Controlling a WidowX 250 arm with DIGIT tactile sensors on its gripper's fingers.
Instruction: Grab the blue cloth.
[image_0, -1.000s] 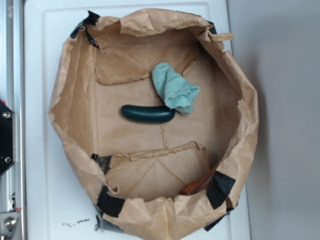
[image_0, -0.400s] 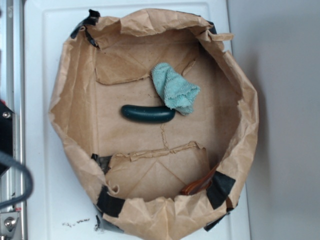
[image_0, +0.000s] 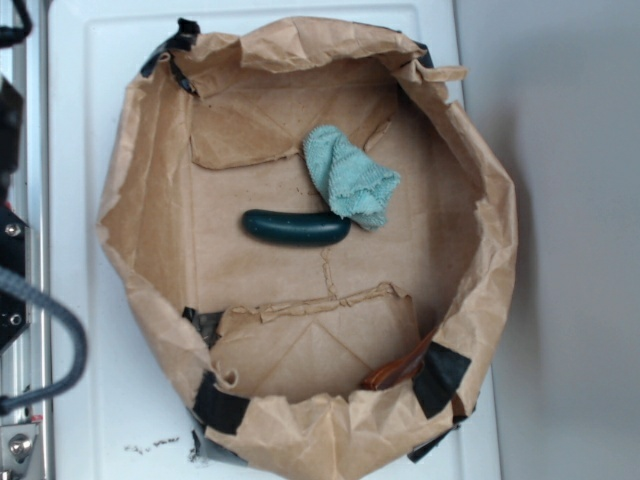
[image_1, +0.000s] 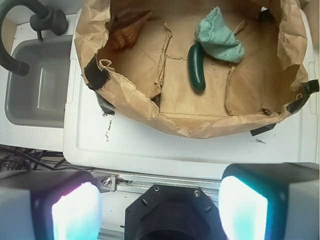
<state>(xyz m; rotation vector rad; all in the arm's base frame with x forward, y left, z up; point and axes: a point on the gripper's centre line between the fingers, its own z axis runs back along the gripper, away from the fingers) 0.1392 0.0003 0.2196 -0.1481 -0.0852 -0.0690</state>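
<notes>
The blue cloth (image_0: 349, 176) lies crumpled in the middle of the paper bag (image_0: 150, 180) on the white table (image_0: 90, 400), touching the cucumber's (image_0: 296, 228) end, while the gripper (image_1: 160, 207) hangs outside the bag, its fingers (image_1: 75, 212) spread wide and empty.

A black, screw-studded mount (image_1: 172, 212) is flanked by grey fingers (image_1: 272, 200) with glowing teal pads; a grey cable (image_0: 55, 345) is seen beside it.
</notes>
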